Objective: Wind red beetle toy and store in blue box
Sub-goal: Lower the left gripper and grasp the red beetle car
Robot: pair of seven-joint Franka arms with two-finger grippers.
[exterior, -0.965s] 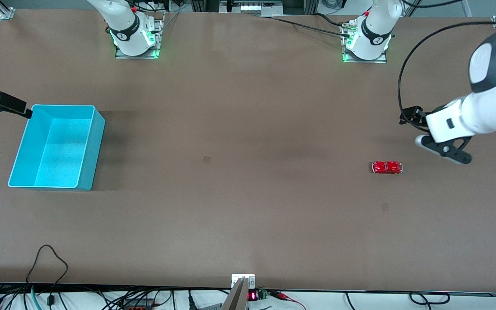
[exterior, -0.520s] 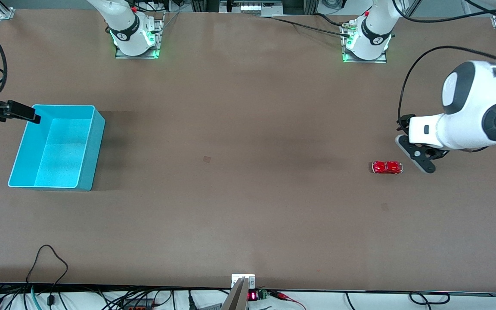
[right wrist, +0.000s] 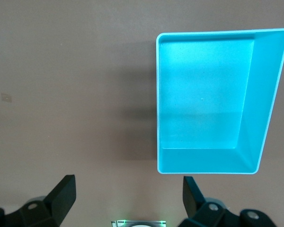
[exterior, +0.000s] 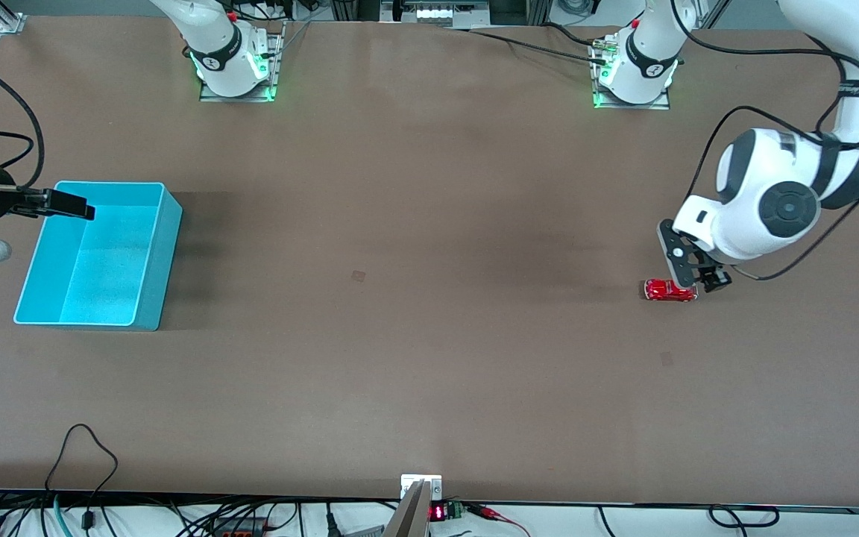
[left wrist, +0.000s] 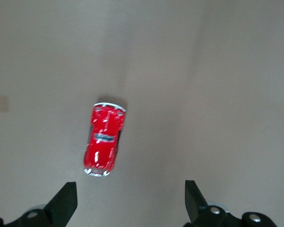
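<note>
The right tool (exterior: 71, 205) hangs open over the blue box (exterior: 148, 297) at the right arm's end of the table (exterior: 414, 313). At the left arm's end, the left tool (exterior: 690, 274) hangs open over the red beetle toy (exterior: 666, 291).

Your left arm bends down from its base toward its own end of the tabletop, wrist turned downward. Its left claw (exterior: 690, 274) hangs low there, both black fingers (left wrist: 64, 203) spread wide with nothing between them. Your right arm reaches in level at its end of the tabletop. The right claw (exterior: 64, 205) is up in the air, fingers (right wrist: 61, 194) spread wide and empty.
</note>
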